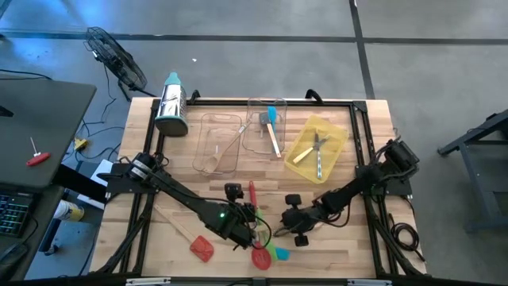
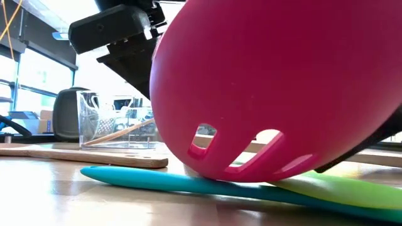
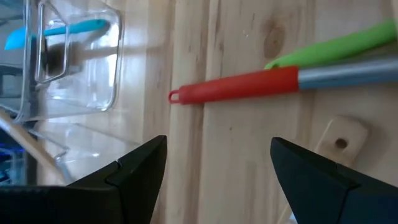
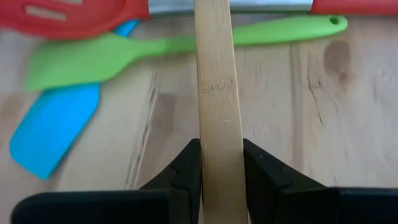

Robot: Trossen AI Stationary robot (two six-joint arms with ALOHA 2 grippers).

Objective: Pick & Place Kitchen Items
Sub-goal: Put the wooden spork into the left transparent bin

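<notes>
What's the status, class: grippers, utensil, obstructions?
Right gripper shut on wooden handle. Left gripper open, empty. Green spatula and red slotted spoon crowd underneath.

On my pale wood-grain surface [image 1: 349, 246] I see a red slotted spoon [image 2: 276, 94] with a grey metal shaft and red handle, overlapping a lime-green spatula [image 4: 124, 53] and a bright blue spatula [image 4: 53, 127]. A light tan bamboo handle [image 4: 216, 93] runs between my right gripper's [image 4: 221, 165] black jaws. Farther back sit a yellow tray [image 1: 317, 148], two clear trays, and a silver grater with a teal top [image 1: 171, 103].
</notes>
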